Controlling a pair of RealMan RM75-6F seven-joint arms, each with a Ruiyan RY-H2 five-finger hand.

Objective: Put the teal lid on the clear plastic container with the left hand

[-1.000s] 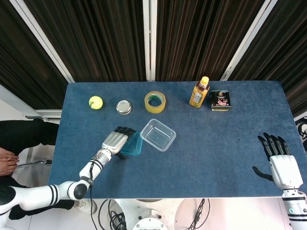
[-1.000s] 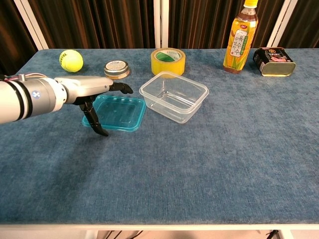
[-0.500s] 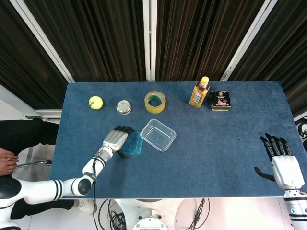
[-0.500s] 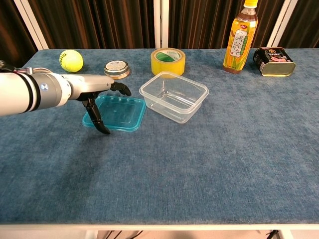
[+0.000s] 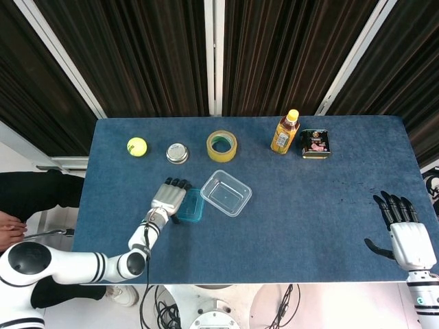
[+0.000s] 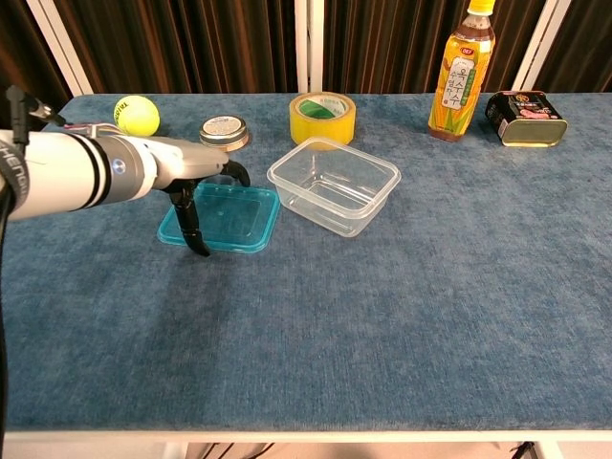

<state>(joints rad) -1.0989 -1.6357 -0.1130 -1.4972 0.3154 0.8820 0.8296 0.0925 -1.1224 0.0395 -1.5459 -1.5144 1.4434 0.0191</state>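
The teal lid (image 6: 223, 217) lies flat on the blue table (image 6: 402, 316), just left of the clear plastic container (image 6: 334, 184), its right edge close beside the container's near-left wall; whether they touch I cannot tell. That closeness means the lid needs only a short lift and shift to seat it.

The left hand (image 6: 191, 177) hovers over the lid's left side, palm down, fingers (image 6: 232, 170) reaching across the far edge and the thumb (image 6: 194, 228) hanging down at the near-left edge. The fingers are spread and curved, bracketing the lid as if to pinch it by opposite rims, but nothing is gripped yet; the lid looks fully settled on the cloth. In my judgement this is the pre-grasp step, and closing on so thin a rim risks sliding it.

The right hand (image 5: 406, 236) is held above the table's near-right corner, fingers straight and apart, holding nothing, well clear of the work since the task calls for the left alone.
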